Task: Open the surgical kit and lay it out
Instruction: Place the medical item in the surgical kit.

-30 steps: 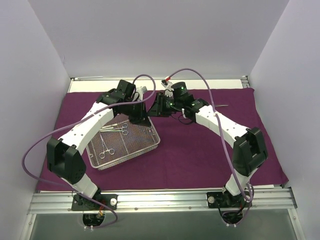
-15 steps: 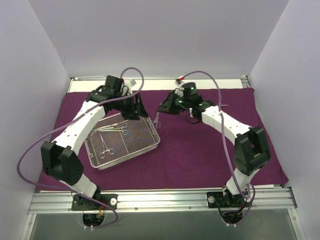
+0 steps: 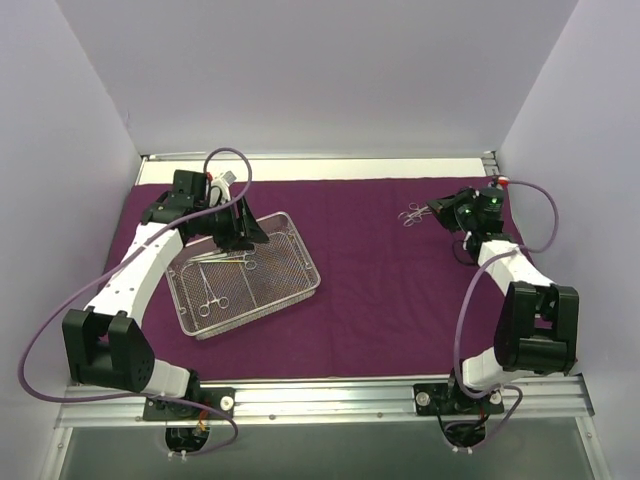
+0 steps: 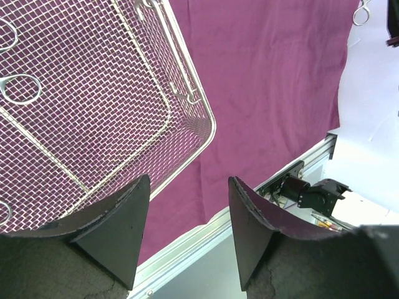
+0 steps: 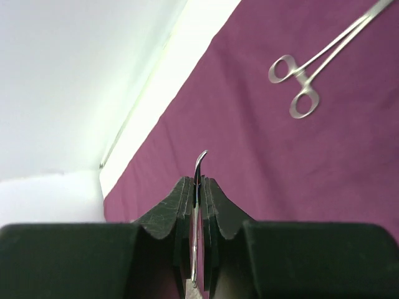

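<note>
Status: cloth wrap (image 3: 380, 290) is open and flat and covers most of the table. Mesh tray (image 3: 262, 311) sits on it left of centre, skewed to the table edges, one corner toward the back wall. My left gripper (image 3: 240, 232) hangs over the tray's far-left part, fingers (image 4: 118, 218) spread wide with nothing between them. The wrist view looks down through the gap at the tray's rounded corner and bare cloth, with the aluminium rail (image 4: 206, 230) below that. In the tray are ring-handled clamps (image 3: 212, 293): one near the middle, another along the far side with a thin straight piece beside it, too small to identify. My right gripper (image 5: 198, 187) is at the far right of the cloth near the back edge, pads pressed together on a thin silver instrument (image 5: 199, 163). Its curved tip sticks out past the fingertips, its shaft and ring handles on the other side of the fingers, but I cannot tell which kind it is, or whether it touches the cloth. Just ahead of that gripper a loose clamp (image 5: 308, 75) lies flat on the cloth, rings toward the gripper. It is clear of the held piece and well apart from the tray.
</note>
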